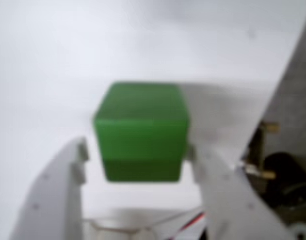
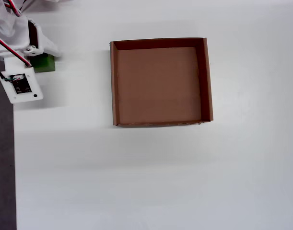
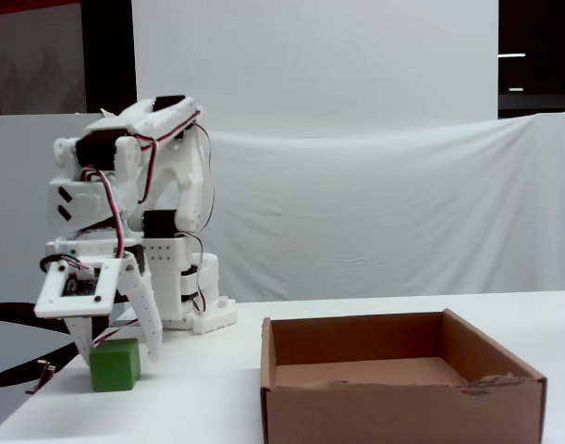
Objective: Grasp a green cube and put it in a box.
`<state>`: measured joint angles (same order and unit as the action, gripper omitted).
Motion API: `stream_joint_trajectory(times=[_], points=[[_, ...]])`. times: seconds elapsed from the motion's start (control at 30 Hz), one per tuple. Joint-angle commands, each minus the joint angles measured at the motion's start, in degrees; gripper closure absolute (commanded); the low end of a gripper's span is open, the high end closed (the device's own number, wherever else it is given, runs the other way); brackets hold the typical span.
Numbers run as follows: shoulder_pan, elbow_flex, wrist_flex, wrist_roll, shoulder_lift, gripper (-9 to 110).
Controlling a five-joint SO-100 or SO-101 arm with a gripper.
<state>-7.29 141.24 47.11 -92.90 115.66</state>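
No brand, label or readable writing shows in any view. In the wrist view, the small bright-green plastic cube (image 1: 141,132) fills the middle of the frame on a blurred white surface, sitting between the two white plastic fingers (image 1: 67,185) of the gripper (image 1: 137,155); the jaws flank its lower sides, yet whether they press it cannot be told. In the overhead view, the white tabletop (image 2: 151,177) is bare and wide across the lower and right parts of the frame, with a dark strip along the left edge; the shallow square brown cardboard box (image 2: 113,84) lies upper centre, empty, well apart from the green cube, of which only a corner (image 2: 44,63) peeks out beneath the white arm (image 2: 19,57) at upper left. In the fixed view, a white cloth backdrop (image 3: 402,203) hangs behind the table, dark room above; the cube (image 3: 115,364) rests on the table at lower left between the fingertips, the box (image 3: 402,407) at lower right.
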Motion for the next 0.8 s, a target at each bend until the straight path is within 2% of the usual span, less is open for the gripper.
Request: stream_joint_trajectory(times=[0.0,0.27,0.77], points=[[0.09,-2.99,0.00,-0.26,0.00,77],[0.97,-6.59,3.43,2.02,-1.58,78],[1.93,-7.65,2.37,3.96,-3.34,82]])
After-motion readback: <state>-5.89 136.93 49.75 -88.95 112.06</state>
